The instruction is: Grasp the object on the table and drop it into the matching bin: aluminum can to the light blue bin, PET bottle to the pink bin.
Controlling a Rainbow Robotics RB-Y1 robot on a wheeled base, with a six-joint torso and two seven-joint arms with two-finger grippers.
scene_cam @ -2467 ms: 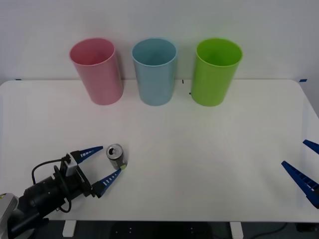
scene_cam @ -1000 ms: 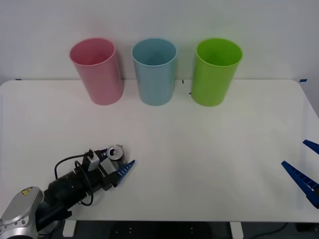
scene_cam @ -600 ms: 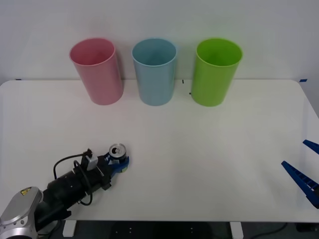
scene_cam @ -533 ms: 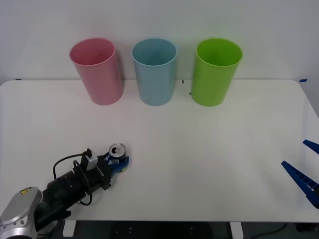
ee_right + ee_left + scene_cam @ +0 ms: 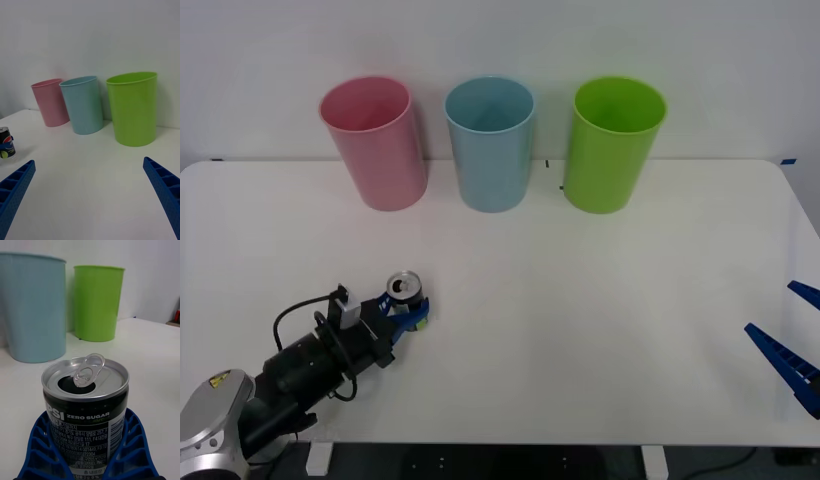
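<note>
Left gripper (image 5: 406, 312): blue fingers (image 5: 41, 442) clamped around the can (image 5: 403, 292), upright, tab raised, near the table's (image 5: 600, 330) front left. Right gripper (image 5: 90, 195): spread wide, holding nothing, at the right edge. Pink bin (image 5: 374, 142), light blue bin (image 5: 490, 142) and green bin (image 5: 612, 142): one row along the far edge, narrow gaps between. Bare white tabletop lies between can and bins.

**A black arm with blue fingers**

The left arm (image 5: 300, 365) is black and round like a tube. A thin black cable loops over it. A small white block sits near its front end. Its lower part is silver with a small yellow sticker. The left gripper (image 5: 408, 316) has blue ribbed fingers (image 5: 41, 450). The right gripper (image 5: 788, 335) has blue, pointed, ribbed fingers (image 5: 165, 189) too.
</note>
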